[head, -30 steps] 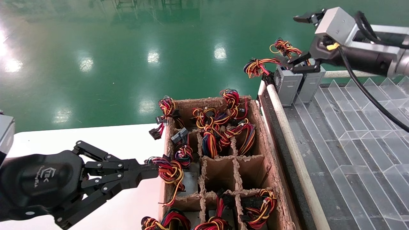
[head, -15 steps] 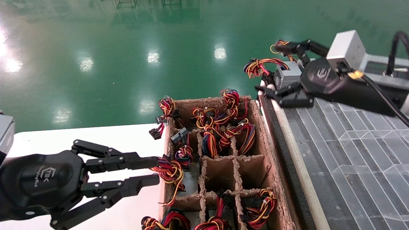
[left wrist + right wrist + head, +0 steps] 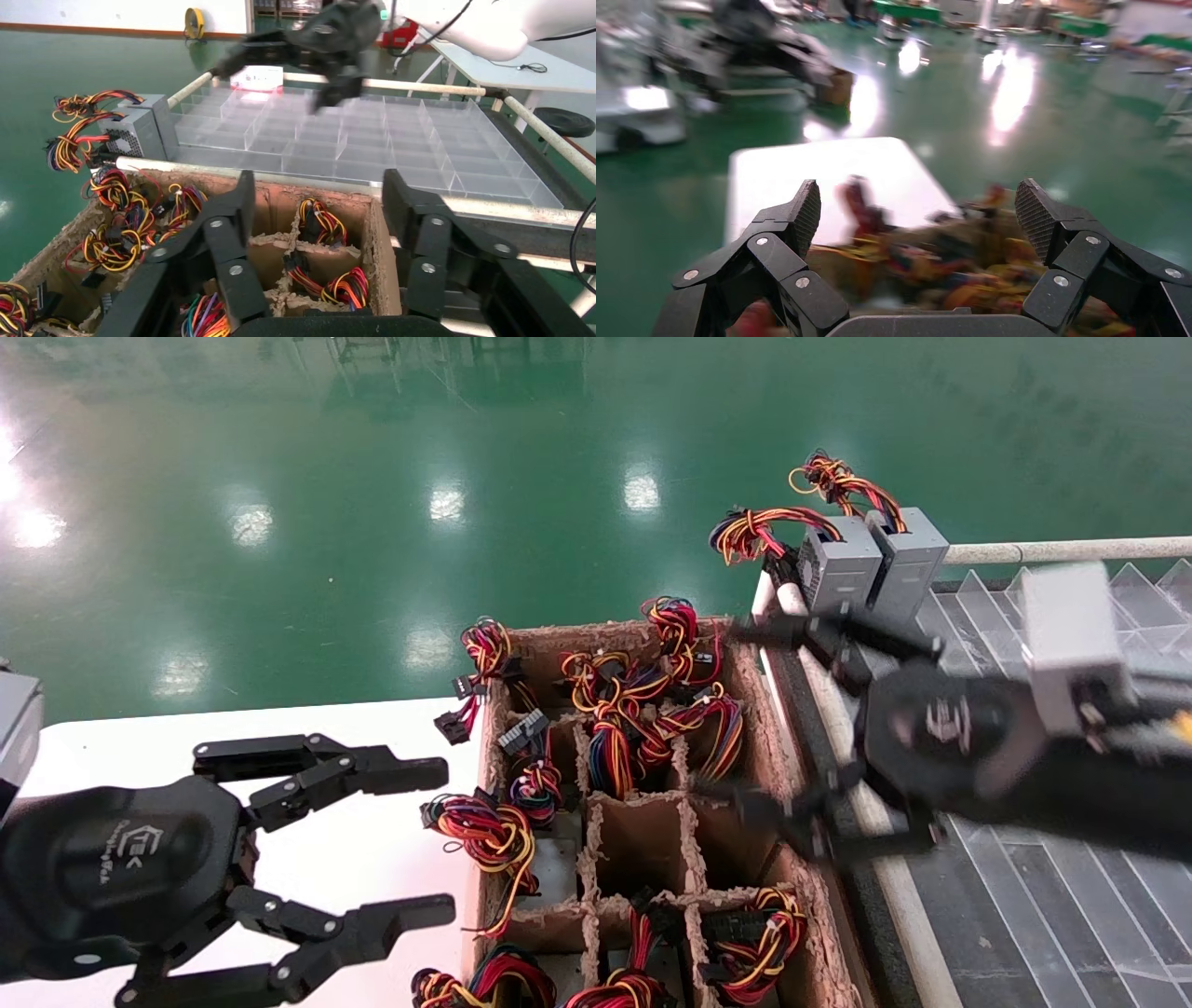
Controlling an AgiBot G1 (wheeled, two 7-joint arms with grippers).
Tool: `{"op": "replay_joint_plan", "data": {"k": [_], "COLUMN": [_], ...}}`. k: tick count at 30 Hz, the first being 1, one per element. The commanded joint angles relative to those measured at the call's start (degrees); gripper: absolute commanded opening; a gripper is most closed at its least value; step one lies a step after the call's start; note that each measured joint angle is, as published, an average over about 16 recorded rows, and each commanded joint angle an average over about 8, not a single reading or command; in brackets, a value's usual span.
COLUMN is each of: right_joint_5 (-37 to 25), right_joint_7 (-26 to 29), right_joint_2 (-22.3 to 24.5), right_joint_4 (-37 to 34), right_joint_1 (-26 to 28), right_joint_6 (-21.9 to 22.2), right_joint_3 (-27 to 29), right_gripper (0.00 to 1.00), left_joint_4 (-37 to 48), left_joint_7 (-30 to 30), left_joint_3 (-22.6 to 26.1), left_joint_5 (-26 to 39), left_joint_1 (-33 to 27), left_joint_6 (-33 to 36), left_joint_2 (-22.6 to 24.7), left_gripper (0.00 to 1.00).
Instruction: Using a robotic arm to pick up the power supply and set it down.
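The power supply (image 3: 909,559) stands upright at the clear tray's far left corner, its orange, yellow and red wire bundle (image 3: 836,481) sticking up. A like grey box (image 3: 838,572) with a similar bundle stands against it. My right gripper (image 3: 756,719) is open and empty, blurred, over the cardboard box's right wall, well short of the power supply. The right wrist view shows that gripper (image 3: 921,210) with its jaws wide apart above smeared wires. My left gripper (image 3: 443,838) is about half open beside the box's left wall, next to a wire bundle (image 3: 484,836), holding nothing.
The cardboard box (image 3: 559,649) has paper dividers and several cells with wire bundles; some cells hold none. A clear divided tray (image 3: 1024,859) with a white tube rail (image 3: 1043,550) lies to its right. The white table (image 3: 372,738) is on the left, with green floor beyond.
The right gripper has let go of the power supply at the tray corner and swung back toward the cardboard box. The left gripper has opened from nearly shut to about half open.
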Motion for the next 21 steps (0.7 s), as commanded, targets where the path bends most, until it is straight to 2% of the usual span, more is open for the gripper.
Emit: {"op": "replay_joint_plan", "data": {"k": [1,9,21], "right_joint_5": [2.1,7.5,7.1], "right_joint_7": [2.4,7.8,7.4], "right_joint_2": [1.0,3.4,3.2], "right_joint_4": [2.6,9.2,8.7], "right_joint_1": [-2.2,-7.8,-7.3], "right_joint_6": [-1.2,-4.2,-3.9], "right_joint_3": [0.3,1.0,1.0], "right_gripper": [1.00,1.00,1.00], "left_joint_4": [0.0,0.0,0.0], "left_joint_7": [0.0,0.0,0.0], "left_joint_3": [0.0,0.0,0.0], "left_joint_5": [0.0,0.0,0.0], "left_joint_1": [0.0,0.0,0.0], "left_joint_6": [0.0,0.0,0.0], "left_joint_2": [0.0,0.0,0.0], "left_gripper": [1.00,1.00,1.00]}}
